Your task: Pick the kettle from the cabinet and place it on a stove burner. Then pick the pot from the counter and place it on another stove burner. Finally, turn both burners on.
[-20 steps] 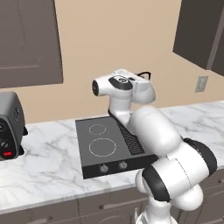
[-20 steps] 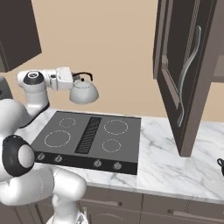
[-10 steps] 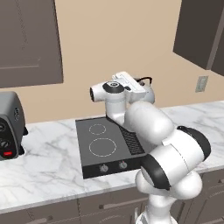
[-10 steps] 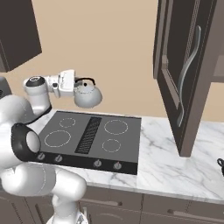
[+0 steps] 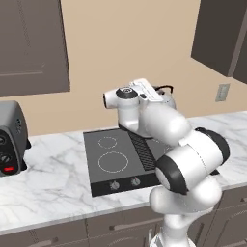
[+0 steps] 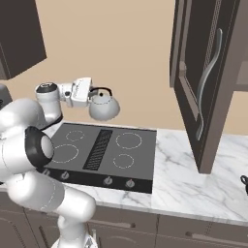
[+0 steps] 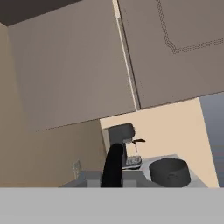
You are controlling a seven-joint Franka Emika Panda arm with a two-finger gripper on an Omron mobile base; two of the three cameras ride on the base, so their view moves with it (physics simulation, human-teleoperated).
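Landmark: the cooktop (image 6: 101, 150), a flat dark glass panel with white ring burners (image 6: 129, 140), a central vent strip and small front knobs, set in the white marble counter (image 6: 193, 181).

Containers:
- Kettle (image 6: 103, 107): small silver-grey dome with a thin black arched handle. It hangs in the air above the back edge of the cooktop, over the middle of it, touching no burner. Its contents cannot be seen. From the left base view it shows partly behind the arm (image 5: 166, 99).
- Pot (image 7: 169, 171): wide, low, dark, no lid. It stands on the counter well to the right of the cooktop, just beside a black coffee machine (image 7: 120, 142). Its inside is too dark to judge.
- Wall cabinet (image 6: 206, 72): up and to the right of the cooktop, its door swung open toward the room. The shelf inside is not visible.

Pincer:
- Gripper (image 6: 89, 94): nearly closed, clamped on the kettle's black handle and carrying the kettle out sideways.

Other:
- Toaster (image 5: 10, 137): grey, on the counter to the left of the cooktop.

No legible writing or brand marks.
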